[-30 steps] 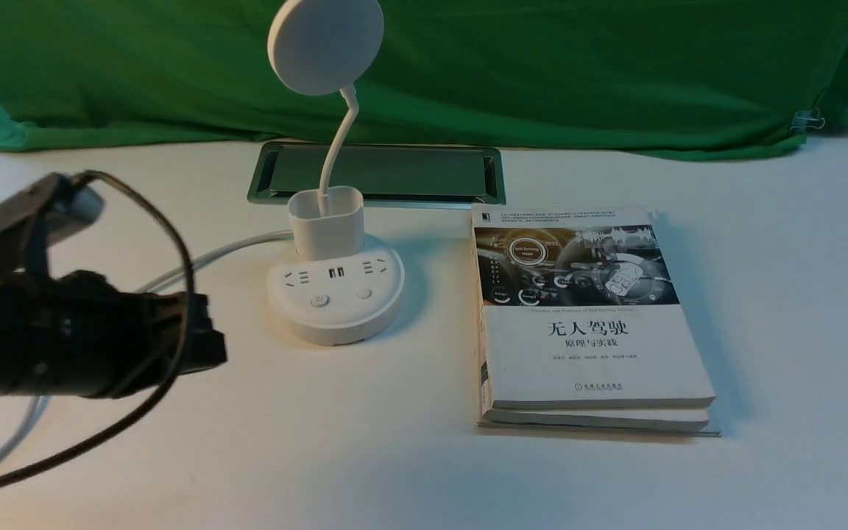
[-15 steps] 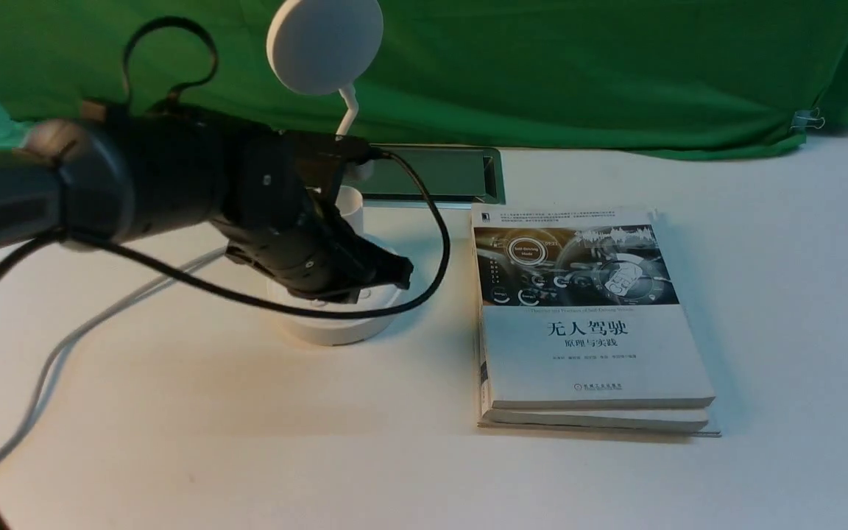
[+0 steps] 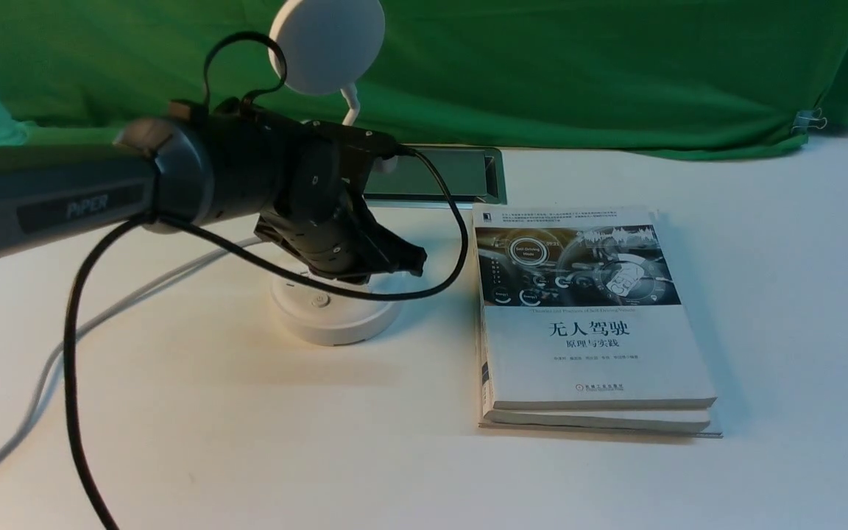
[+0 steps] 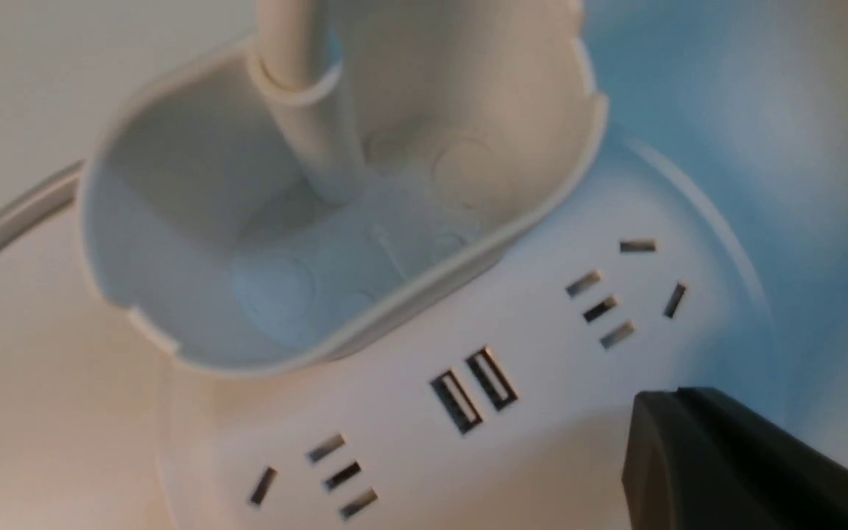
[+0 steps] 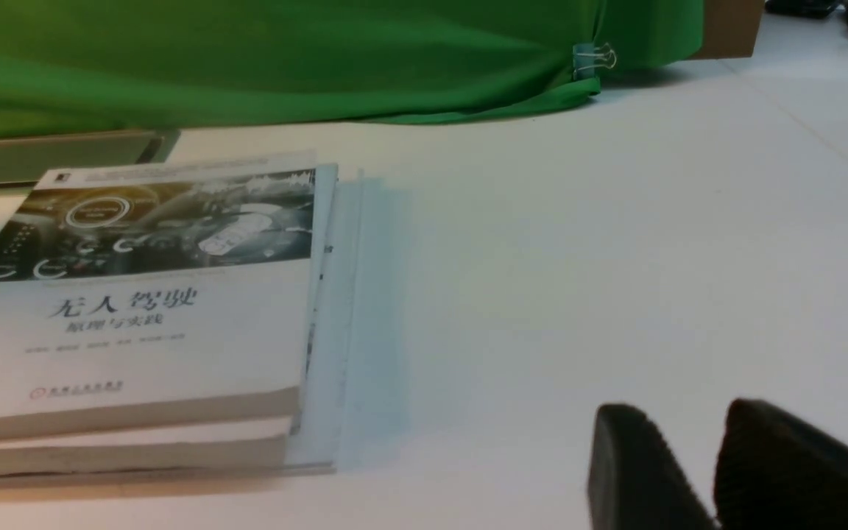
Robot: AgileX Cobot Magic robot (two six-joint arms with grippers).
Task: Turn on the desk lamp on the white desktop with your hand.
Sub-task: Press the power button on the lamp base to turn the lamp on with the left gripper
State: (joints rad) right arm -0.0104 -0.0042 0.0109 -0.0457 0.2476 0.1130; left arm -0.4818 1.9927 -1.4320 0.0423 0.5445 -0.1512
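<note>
The desk lamp stands on the white desktop (image 3: 247, 442), with its disc head (image 3: 328, 44) up at the back and its round base (image 3: 332, 320) below. Its left button (image 3: 319, 300) shows; the right button is hidden under my hand. My left gripper (image 3: 413, 261) is shut and empty, with its tip just above the right side of the base. In the left wrist view its black fingers (image 4: 689, 456) lie over the base's edge, beside the USB ports (image 4: 474, 389), the oval cup (image 4: 321, 221) and the neck (image 4: 306, 96). My right gripper (image 5: 696, 442) rests low over bare desktop, its jaws a narrow gap apart, empty.
A stack of two books (image 3: 586, 316) lies right of the lamp, also in the right wrist view (image 5: 137, 309). The metal-framed cable slot (image 3: 439, 173) is behind the lamp, before the green cloth (image 3: 542, 73). The grey cord (image 3: 137, 287) runs left. My black cable (image 3: 439, 283) hangs beside the base.
My left arm swung from the front left down over the lamp base. Then the gripper moved back a little and shifted right, uncovering the left button.
</note>
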